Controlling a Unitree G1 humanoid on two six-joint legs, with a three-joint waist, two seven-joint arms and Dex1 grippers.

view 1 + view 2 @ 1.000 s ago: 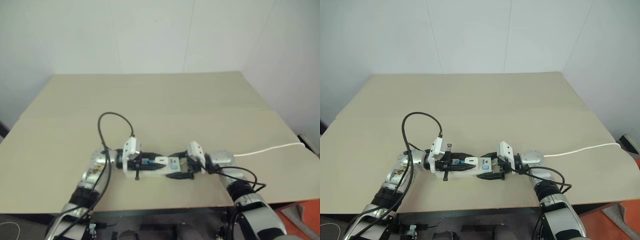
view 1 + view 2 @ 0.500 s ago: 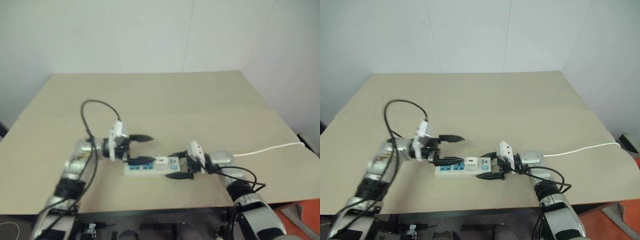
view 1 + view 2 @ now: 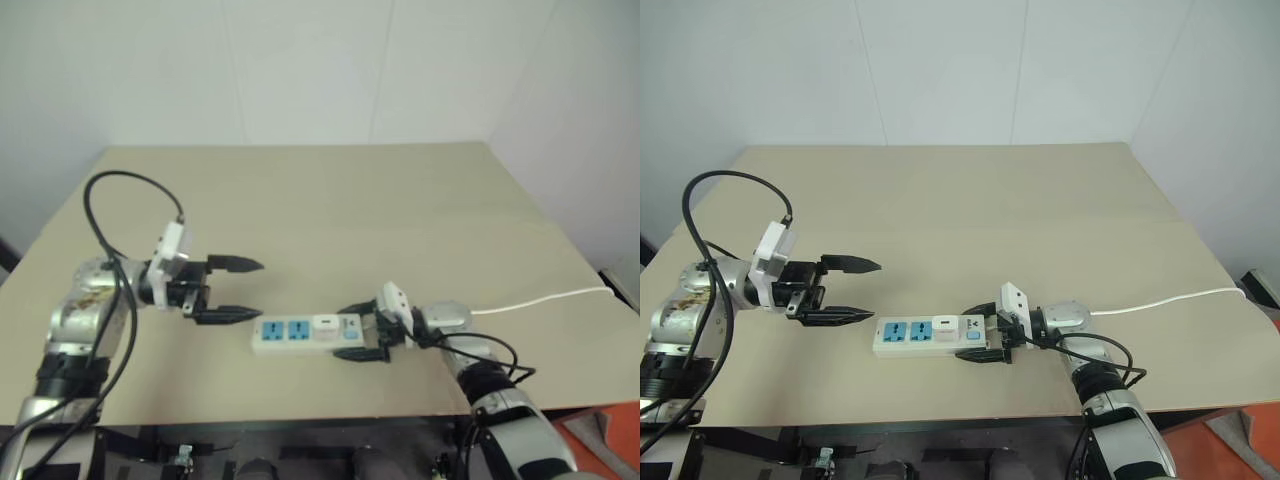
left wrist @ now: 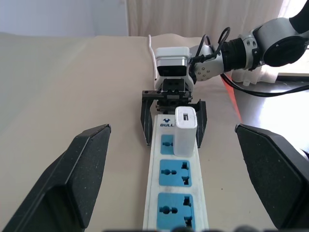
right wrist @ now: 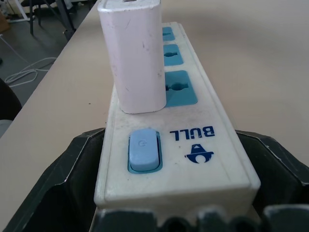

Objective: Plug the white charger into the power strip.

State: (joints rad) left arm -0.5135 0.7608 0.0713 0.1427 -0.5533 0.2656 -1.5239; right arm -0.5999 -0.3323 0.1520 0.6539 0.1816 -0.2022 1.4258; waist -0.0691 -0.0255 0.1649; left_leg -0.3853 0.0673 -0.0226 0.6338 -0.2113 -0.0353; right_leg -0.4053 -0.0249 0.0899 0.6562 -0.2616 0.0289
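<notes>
The power strip [image 3: 910,336] lies flat near the table's front edge, its blue sockets facing up. The white charger [image 3: 946,326] stands upright in the socket nearest the switch end, also seen as the charger [image 4: 186,129] from the left wrist. My left gripper [image 3: 875,291] hovers open and empty to the left of the strip, raised off the table and clear of it. My right gripper [image 3: 963,335] is open, and its black fingers [image 5: 72,183] flank the switch end of the strip [image 5: 203,140] closely on both sides.
A thin white cable [image 3: 1160,300] runs from the strip's right end past my right arm to the table's right edge. The beige table [image 3: 970,210] stretches far behind the strip. Its front edge lies just below the strip.
My left gripper opened, let go of the charger and pulled away up and to the left. The charger stays in the socket. My right gripper's fingers spread slightly around the strip's end.
</notes>
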